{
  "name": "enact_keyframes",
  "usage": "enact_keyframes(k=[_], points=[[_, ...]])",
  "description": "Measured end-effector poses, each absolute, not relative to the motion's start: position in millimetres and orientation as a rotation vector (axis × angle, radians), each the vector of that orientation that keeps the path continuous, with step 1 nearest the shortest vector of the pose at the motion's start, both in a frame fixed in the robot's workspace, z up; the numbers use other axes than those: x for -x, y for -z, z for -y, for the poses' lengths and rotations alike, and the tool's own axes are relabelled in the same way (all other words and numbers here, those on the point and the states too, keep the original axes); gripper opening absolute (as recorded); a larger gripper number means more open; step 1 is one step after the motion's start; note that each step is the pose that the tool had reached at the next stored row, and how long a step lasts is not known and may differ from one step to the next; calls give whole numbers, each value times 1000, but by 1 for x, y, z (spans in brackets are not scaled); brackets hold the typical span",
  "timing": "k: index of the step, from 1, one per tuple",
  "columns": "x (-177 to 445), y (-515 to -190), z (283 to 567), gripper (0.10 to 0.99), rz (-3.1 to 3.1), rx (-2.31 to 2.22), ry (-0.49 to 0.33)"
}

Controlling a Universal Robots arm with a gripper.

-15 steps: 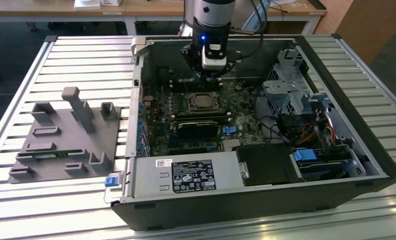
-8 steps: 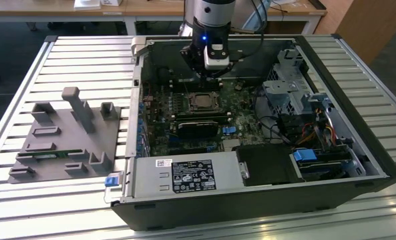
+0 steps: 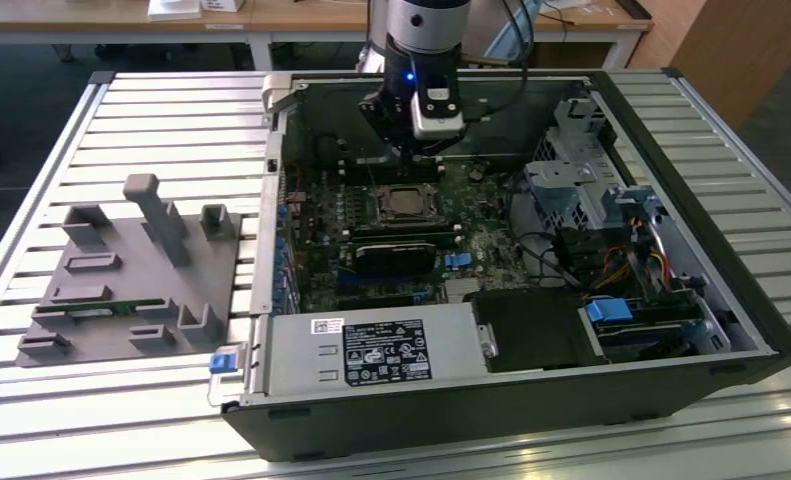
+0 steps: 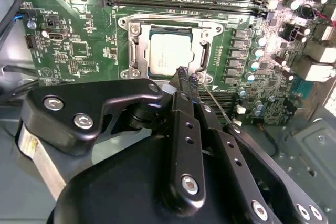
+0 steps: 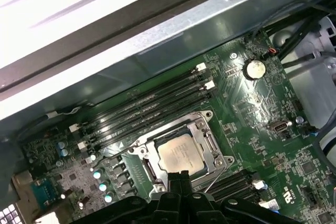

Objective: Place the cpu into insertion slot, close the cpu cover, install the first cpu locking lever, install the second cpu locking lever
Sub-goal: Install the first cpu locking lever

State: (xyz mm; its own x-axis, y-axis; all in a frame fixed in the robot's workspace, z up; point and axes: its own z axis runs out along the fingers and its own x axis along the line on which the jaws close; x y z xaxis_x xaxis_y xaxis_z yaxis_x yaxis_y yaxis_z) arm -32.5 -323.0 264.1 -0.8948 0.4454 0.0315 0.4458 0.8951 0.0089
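Hand (image 4: 187, 78) pinched shut, seemingly empty, at cpu cover (image 4: 137, 51) edge; may slip off thin locking lever (image 4: 216, 104), scratching cpu (image 4: 169, 53).

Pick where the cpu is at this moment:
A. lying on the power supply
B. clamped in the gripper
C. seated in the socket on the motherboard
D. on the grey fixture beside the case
C: in the second wrist view the cpu lies flat inside the window of the cpu cover on the motherboard, with the gripper at the cover's edge, carrying no chip.
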Motion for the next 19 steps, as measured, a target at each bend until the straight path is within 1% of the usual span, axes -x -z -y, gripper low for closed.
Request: enact_keyframes(k=[19], points=[[33, -263, 323, 106, 3098, 429, 25]])
